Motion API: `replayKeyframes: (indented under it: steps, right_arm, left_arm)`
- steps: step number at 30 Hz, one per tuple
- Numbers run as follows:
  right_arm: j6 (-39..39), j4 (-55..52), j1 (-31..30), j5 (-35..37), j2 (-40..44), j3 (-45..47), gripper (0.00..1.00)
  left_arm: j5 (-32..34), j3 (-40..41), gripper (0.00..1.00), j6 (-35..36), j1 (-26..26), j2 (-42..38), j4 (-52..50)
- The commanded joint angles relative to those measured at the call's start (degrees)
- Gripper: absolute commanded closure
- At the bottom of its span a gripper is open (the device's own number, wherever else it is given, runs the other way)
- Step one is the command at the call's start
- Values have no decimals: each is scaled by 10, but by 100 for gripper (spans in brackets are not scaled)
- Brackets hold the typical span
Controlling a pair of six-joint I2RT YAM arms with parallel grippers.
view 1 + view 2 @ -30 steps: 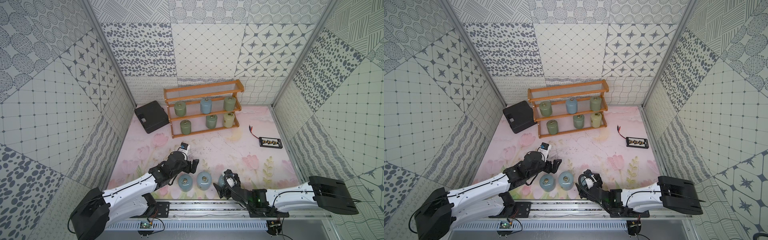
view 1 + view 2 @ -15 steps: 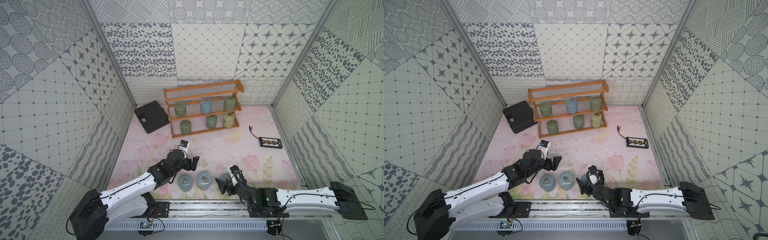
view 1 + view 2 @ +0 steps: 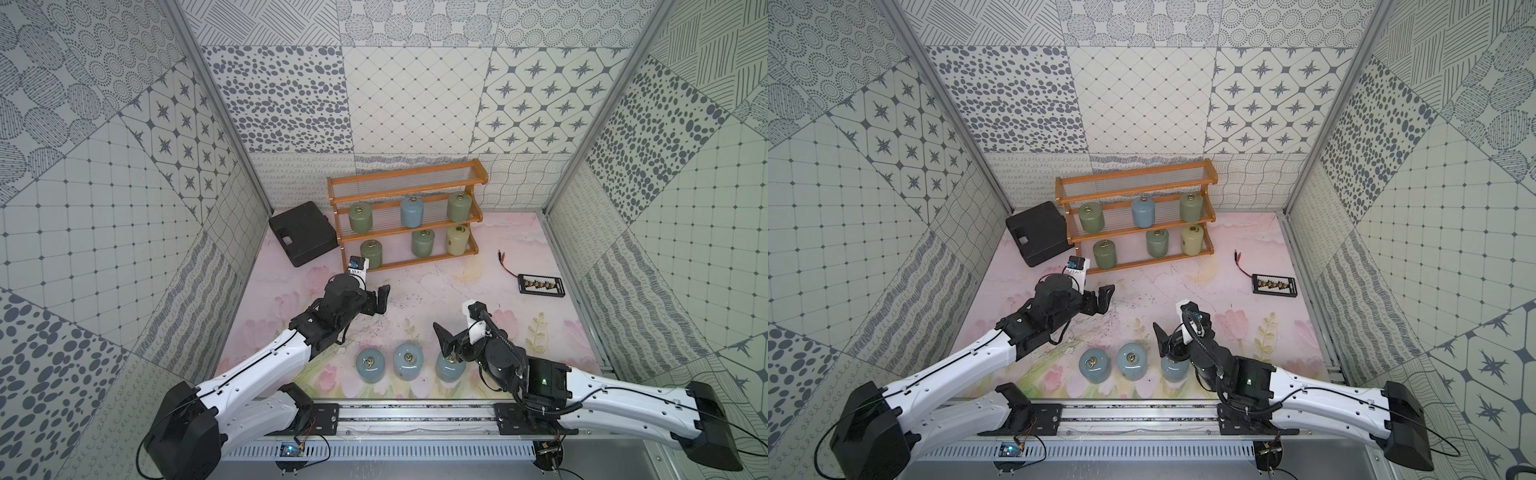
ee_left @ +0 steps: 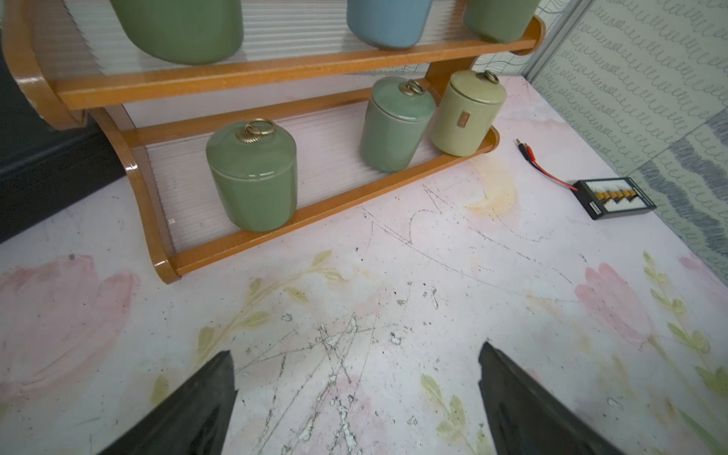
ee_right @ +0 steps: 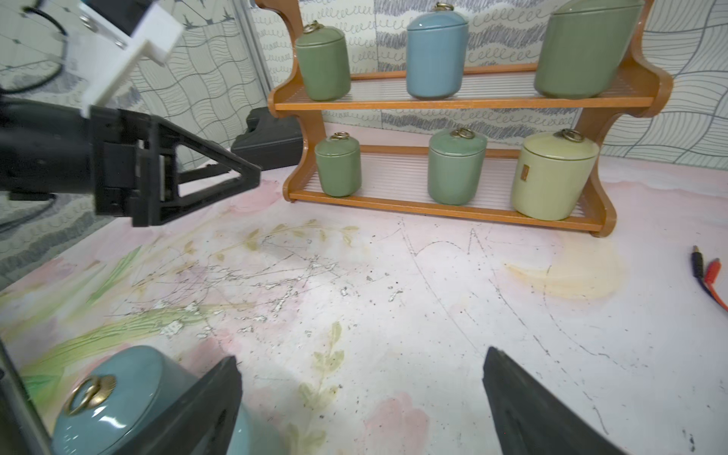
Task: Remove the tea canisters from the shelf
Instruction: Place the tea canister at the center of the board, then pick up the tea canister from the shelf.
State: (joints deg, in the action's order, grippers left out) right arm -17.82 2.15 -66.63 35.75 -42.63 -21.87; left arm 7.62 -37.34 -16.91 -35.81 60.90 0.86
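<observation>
Grey-patterned tile walls (image 3: pixel 415 104) around a scuffed pink floral floor (image 3: pixel 436 282).

Orange wooden shelf (image 3: pixel 415 262) stands upper centre | middle tier: green, blue, green tea canisters (image 3: pixel 412 212), upright | bottom tier: two green, one yellow canister (image 3: pixel 458 240) | three blue canisters (image 3: pixel 407 361) upright, lower centre

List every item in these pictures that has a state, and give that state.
Shelf canisters, six, upright, lidded, on the shelf.
Blue canisters on table, three, upright, lidded.
Left gripper, jaws open, empty.
Right gripper, jaws open, empty.
Black case, closed.
</observation>
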Motion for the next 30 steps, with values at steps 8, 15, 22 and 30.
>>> replayKeyframes:
  steps: [8,15,22,30]
  right_arm:
    - [42,67,141,-168,-106,-65,1]
    - [34,88,172,-198,-136,-69,1]
    - [27,92,196,-219,-144,-71,1]
    - [19,95,208,-230,-148,-70,1]
  left_arm:
    - [-1,-155,0,51,100,164,28]
    - [21,-229,0,58,126,242,52]
    - [29,-269,0,59,146,302,99]
    - [36,-306,0,74,155,355,141]
